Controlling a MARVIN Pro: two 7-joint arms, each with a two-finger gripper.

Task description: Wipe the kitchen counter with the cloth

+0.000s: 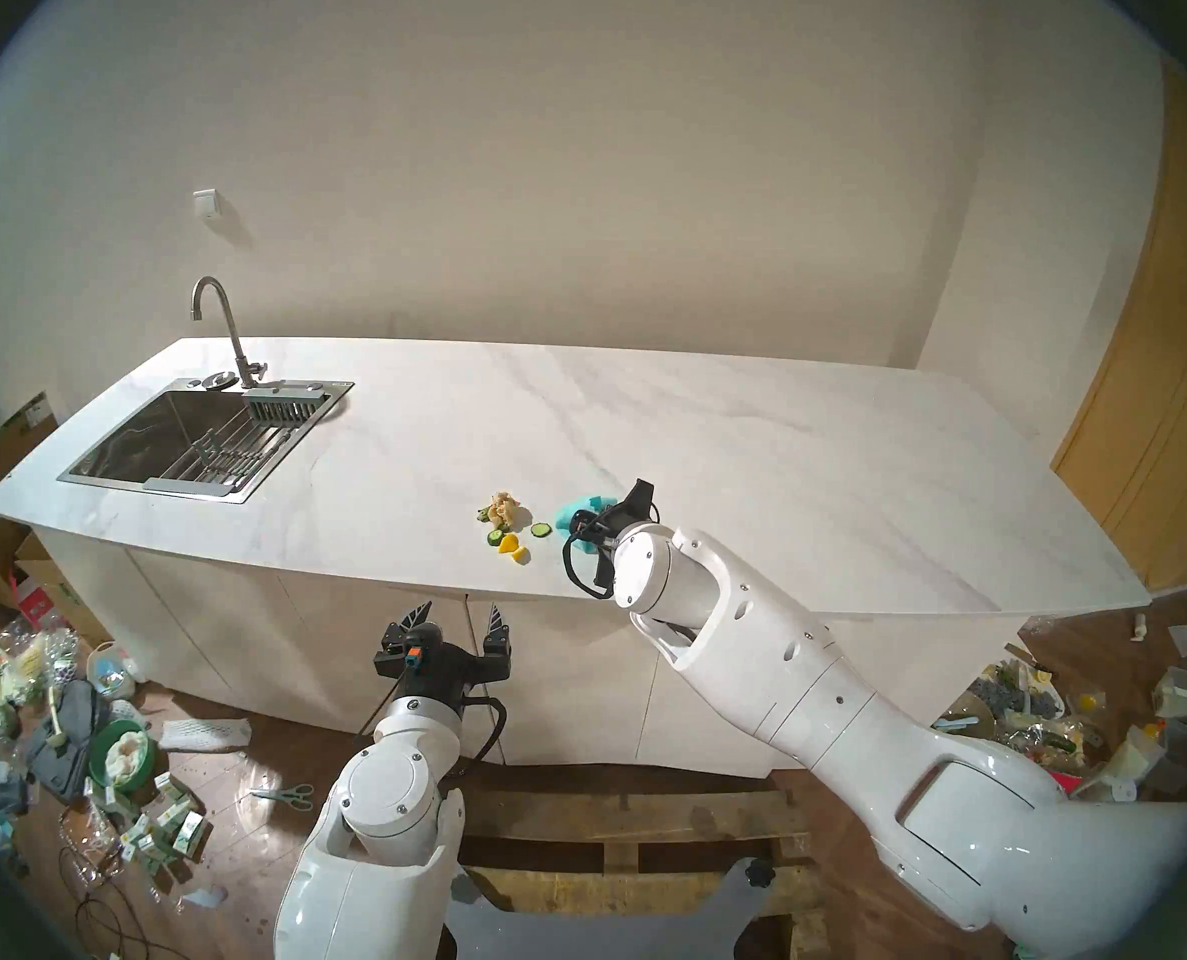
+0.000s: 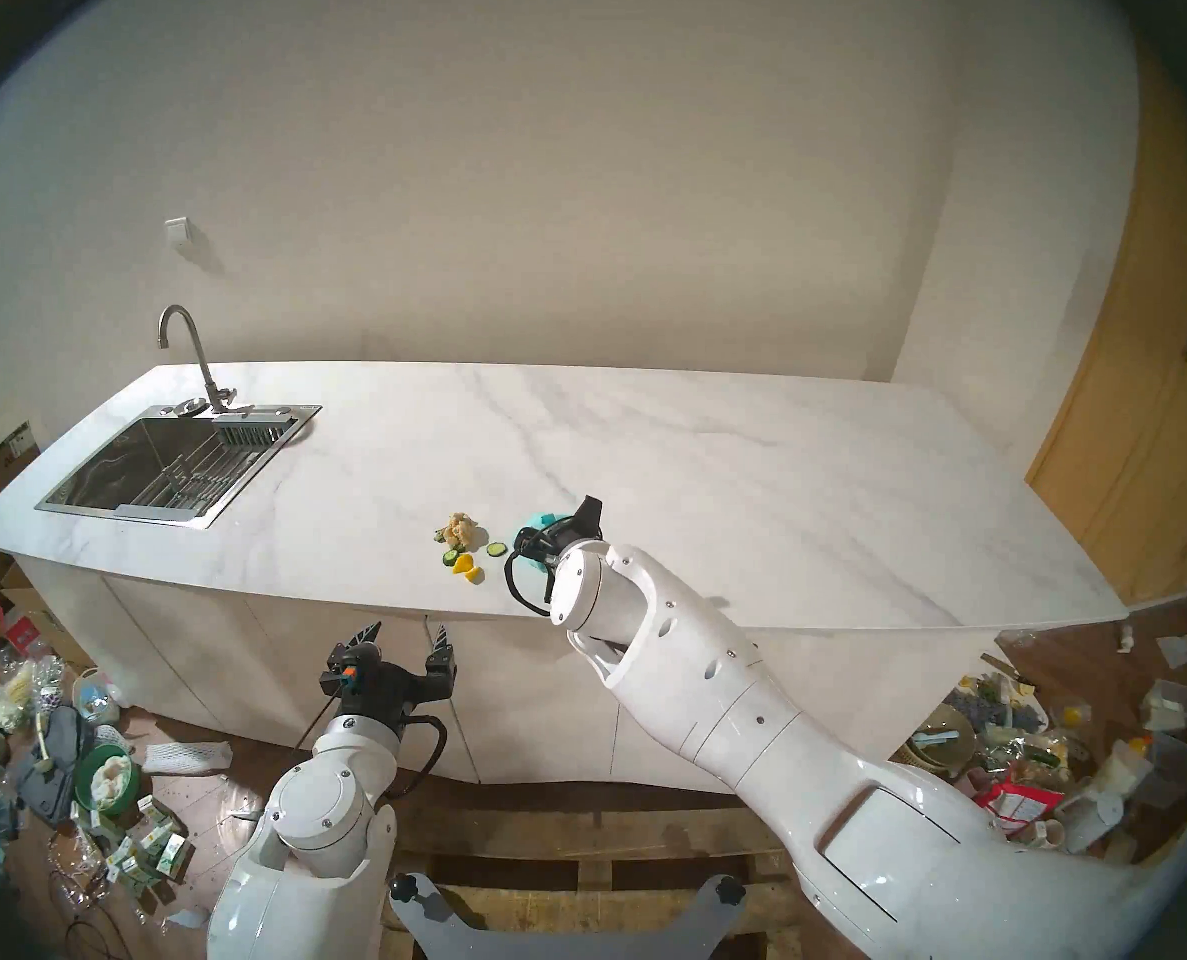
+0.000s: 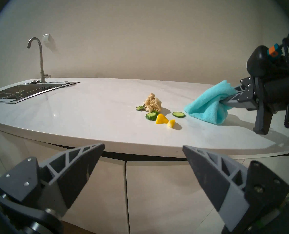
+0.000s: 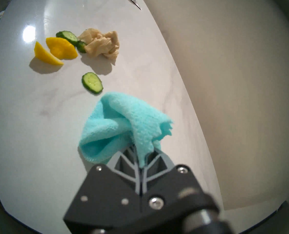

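The white marble-look kitchen counter (image 1: 715, 439) fills the middle of the head views. My right gripper (image 4: 141, 154) is shut on the turquoise cloth (image 4: 123, 123), low over the counter near its front edge. The cloth (image 3: 207, 105) hangs bunched from the fingers, and its lower fold touches the slab. It also shows in the head view (image 1: 580, 508), partly hidden by the right wrist. My left gripper (image 1: 462, 616) is open and empty, below the counter's front edge in front of the white cabinet fronts (image 3: 157, 186).
Food scraps lie just left of the cloth: cucumber slices (image 4: 92, 83), two yellow pieces (image 4: 56, 49) and a beige paper wad (image 4: 103, 44). The steel sink (image 1: 181, 439) and faucet (image 1: 227, 335) are at the far left. Clutter covers the floor (image 1: 91, 730) on both sides.
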